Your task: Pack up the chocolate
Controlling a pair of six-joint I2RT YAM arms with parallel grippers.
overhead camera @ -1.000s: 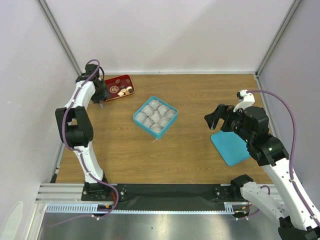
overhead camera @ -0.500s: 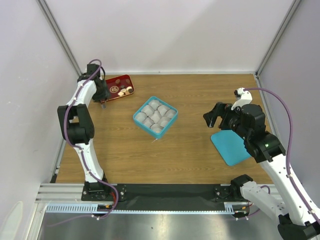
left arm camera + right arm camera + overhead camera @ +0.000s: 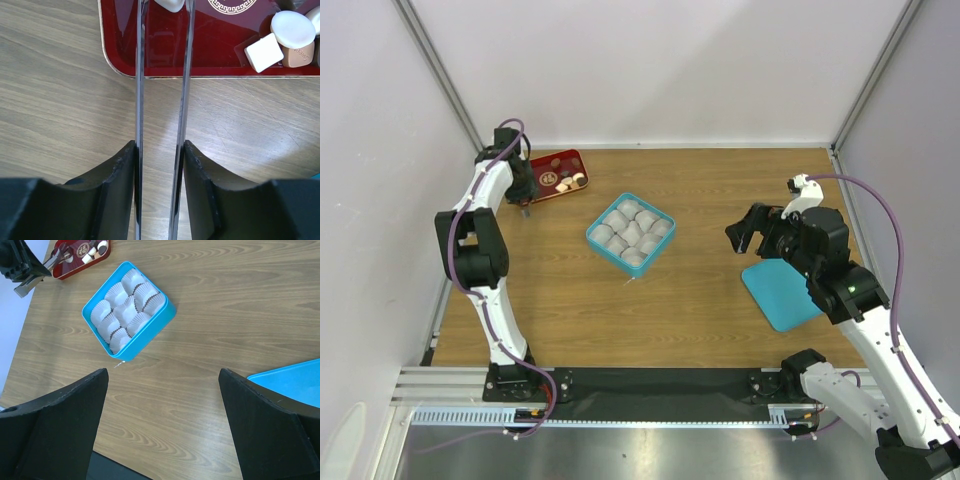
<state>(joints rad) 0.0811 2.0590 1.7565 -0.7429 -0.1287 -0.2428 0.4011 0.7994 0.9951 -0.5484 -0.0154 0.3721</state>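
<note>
Far left: my left pincer (image 3: 163,10) hung over red tray (image 3: 220,47), blades narrowly apart, pale piece (image 3: 170,3) near tips; could not tell if pinched. More chocolate (image 3: 292,27) lay in tray. Centre: teal box (image 3: 150,336). Right: my right pincer (image 3: 162,377) spread wide, empty, above desk (image 3: 240,300).
</note>
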